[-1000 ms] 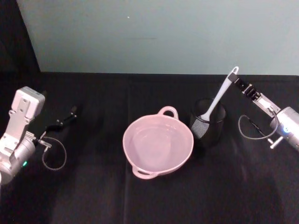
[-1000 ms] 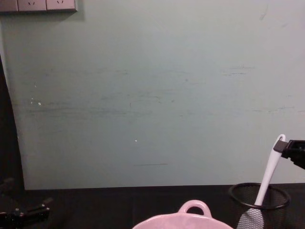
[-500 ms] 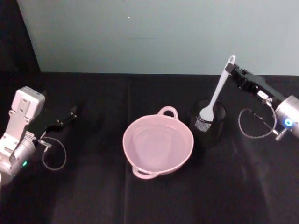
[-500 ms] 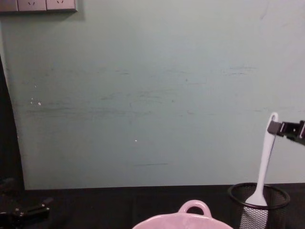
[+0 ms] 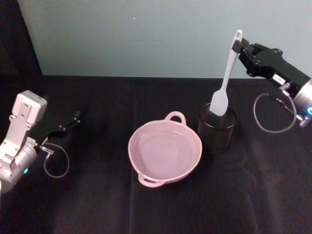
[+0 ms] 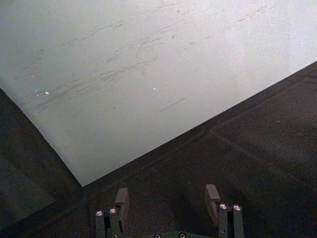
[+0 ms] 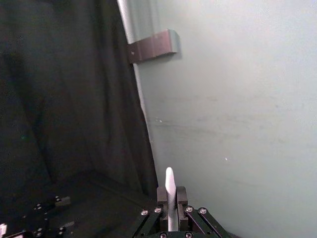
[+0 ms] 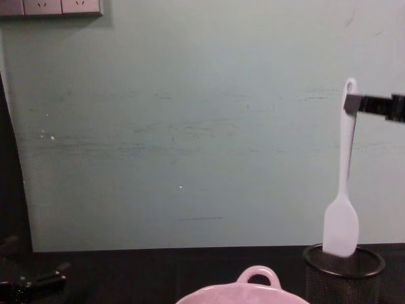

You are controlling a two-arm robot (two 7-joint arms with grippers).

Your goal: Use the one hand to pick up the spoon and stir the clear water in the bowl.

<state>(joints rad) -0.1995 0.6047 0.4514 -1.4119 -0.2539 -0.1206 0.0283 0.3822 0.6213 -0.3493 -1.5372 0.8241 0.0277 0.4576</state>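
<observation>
spoon (image 5: 225, 80) has risen, handle end pinched between jaws of right hand (image 5: 237, 46).

A: Head camera is looking down steeply over the whole table (image 5: 97, 204), wall (image 5: 146, 39) at the far edge. Chest?
B: Sitting lower, facing that wall level, sharing the bowl (image 8: 253, 295) rim, mesh cup (image 8: 345, 282) and spoon (image 8: 345, 158). Wrist cameras are aiming close along the left gripper (image 6: 167, 191) and right gripper (image 7: 172, 192), wallward.
</observation>
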